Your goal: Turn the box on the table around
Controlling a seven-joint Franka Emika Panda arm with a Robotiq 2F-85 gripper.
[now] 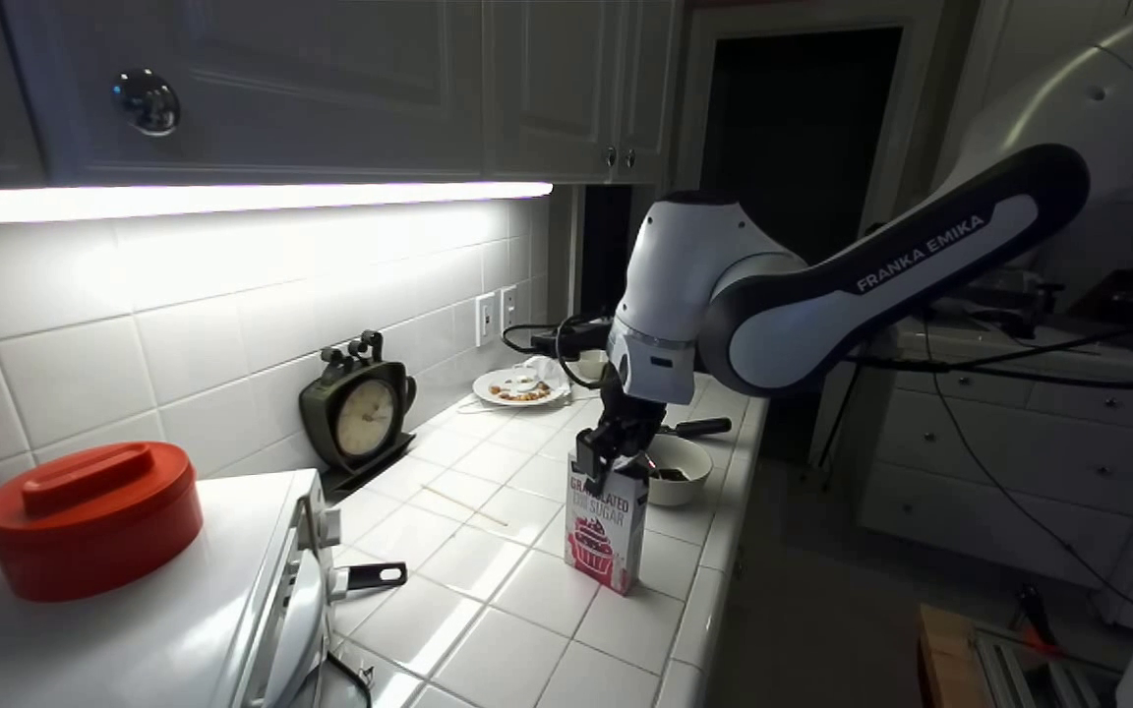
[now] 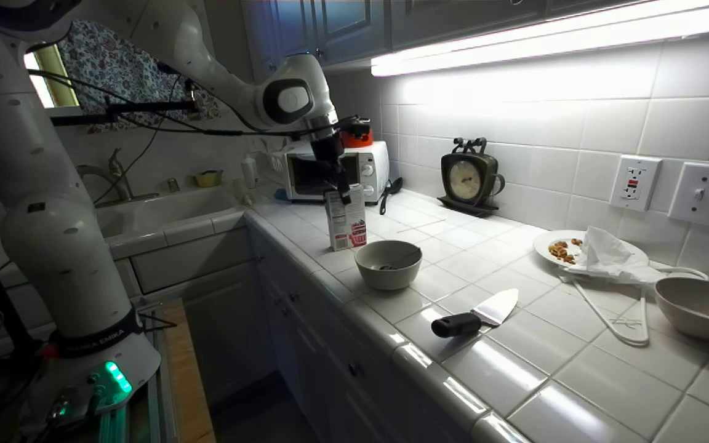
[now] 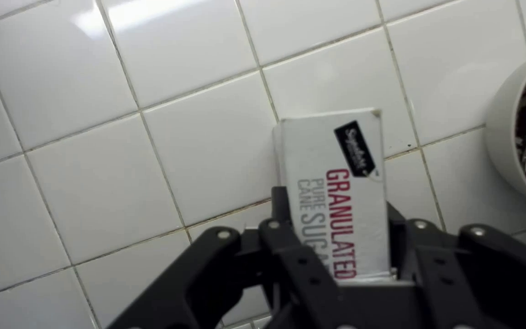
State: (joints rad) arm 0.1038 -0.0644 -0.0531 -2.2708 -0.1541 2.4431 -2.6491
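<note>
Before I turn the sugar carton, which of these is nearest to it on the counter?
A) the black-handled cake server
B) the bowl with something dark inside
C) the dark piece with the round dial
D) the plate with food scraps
B: both exterior views show the bowl close beside the carton, and the wrist view shows part of it too, with a gap between the two.

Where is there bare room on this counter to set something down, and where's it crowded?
The counter has a bare patch between clock, plate and cake server, and another between box and oven, with a thin stick on its clock side. It is crowded at the box, where the claw straddles it and a bowl stands close by.
</note>
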